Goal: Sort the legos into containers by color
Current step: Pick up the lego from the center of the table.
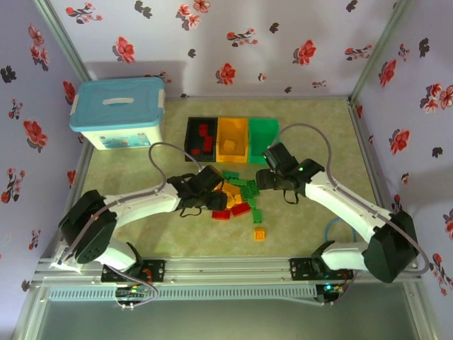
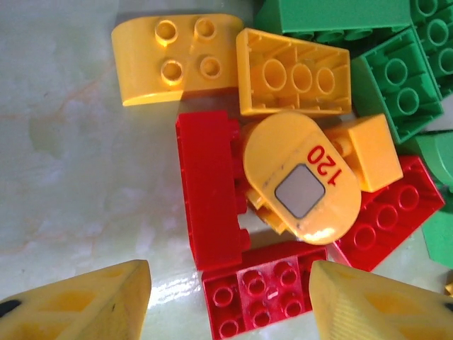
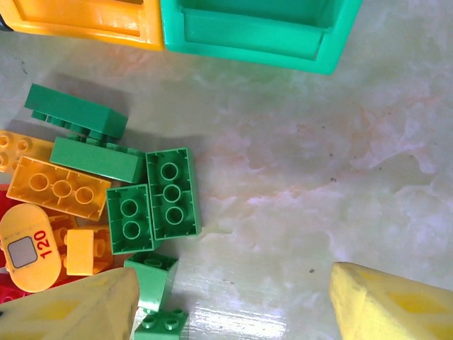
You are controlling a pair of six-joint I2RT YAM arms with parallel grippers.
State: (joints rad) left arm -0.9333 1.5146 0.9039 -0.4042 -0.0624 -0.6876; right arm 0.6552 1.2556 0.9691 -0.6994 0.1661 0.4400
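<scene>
Directly beneath our left gripper (image 2: 230, 301), its jaws apart and holding nothing, a red lego (image 2: 263, 296) lay between the fingertips at the near edge of the pile (image 1: 236, 198); our right gripper (image 3: 233, 297), likewise open and empty, hung farther off beside the green legos (image 3: 152, 205).

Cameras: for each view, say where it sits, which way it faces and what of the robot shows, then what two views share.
Top: above, behind the arms, looking down at the table; both arms show.
Left wrist: faces down onto red and yellow bricks; fingertips at bottom.
Right wrist: faces down onto green bricks, green bin; fingertips at bottom.
Wrists share: yellow piece marked 120.
</scene>
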